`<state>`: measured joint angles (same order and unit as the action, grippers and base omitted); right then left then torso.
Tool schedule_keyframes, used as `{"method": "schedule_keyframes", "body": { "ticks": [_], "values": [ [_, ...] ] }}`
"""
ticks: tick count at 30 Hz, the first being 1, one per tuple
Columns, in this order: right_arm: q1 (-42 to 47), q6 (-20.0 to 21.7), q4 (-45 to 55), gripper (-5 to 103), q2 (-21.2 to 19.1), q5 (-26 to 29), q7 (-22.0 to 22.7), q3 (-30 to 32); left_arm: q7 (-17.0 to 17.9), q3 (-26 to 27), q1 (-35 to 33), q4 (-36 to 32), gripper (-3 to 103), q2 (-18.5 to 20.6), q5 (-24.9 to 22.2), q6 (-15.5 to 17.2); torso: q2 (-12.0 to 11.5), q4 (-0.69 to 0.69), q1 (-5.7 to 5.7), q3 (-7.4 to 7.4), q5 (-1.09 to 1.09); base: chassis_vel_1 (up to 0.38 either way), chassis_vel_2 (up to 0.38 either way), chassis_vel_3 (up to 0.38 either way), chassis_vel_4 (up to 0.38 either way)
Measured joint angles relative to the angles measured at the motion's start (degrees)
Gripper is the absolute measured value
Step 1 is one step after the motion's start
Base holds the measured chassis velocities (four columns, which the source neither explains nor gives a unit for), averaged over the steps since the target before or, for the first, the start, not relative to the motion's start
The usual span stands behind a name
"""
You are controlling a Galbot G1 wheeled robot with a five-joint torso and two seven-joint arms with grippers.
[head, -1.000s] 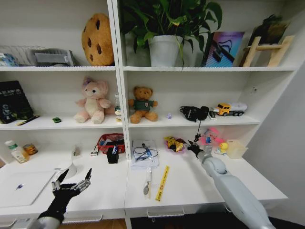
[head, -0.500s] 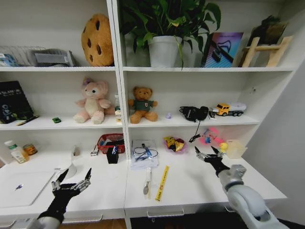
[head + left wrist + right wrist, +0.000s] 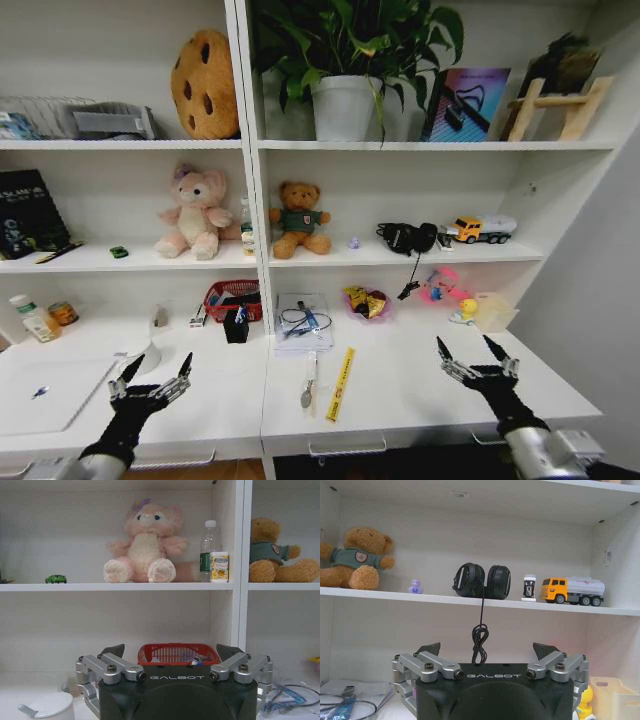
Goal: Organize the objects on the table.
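Both pincers are held wide open with nothing gripped: left black gripper [image 3: 150, 383] just beside the silver laptop [image 3: 50, 390], right black gripper [image 3: 478, 361] over the long white desk [image 3: 400, 395].

The word "GALBOT" is showing in pale letters on the dark body of the left hand [image 3: 170, 652], and the same "GALBOT" is showing on the right hand [image 3: 490, 650]. Print on the dark book [image 3: 28, 212] is staying too small to read.
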<state>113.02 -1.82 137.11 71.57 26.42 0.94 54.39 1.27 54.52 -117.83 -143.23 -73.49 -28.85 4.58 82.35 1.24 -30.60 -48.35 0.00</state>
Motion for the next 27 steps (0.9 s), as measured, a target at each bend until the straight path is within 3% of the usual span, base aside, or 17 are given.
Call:
{"method": "schedule_keyframes", "body": {
  "ticks": [12, 27],
  "values": [
    [0.6, 2.2, 3.3, 100, 2.5, -1.0, 1.0, -2.4, 0.0, 0.0, 0.0, 0.0, 100, 0.0, 0.0, 0.0, 0.0, 0.0, -0.01, 0.0, -0.01, 0.0, 0.0, 0.0, 0.0],
    [0.5, 2.4, 3.2, 100, 2.5, -1.1, 1.1, -2.6, 0.0, 0.0, 0.0, 0.0, 100, 0.0, 0.0, 0.0, 0.0, 0.0, -0.01, 0.0, 0.0, 0.0, 0.0, 0.0, 0.0]
  ]
}}
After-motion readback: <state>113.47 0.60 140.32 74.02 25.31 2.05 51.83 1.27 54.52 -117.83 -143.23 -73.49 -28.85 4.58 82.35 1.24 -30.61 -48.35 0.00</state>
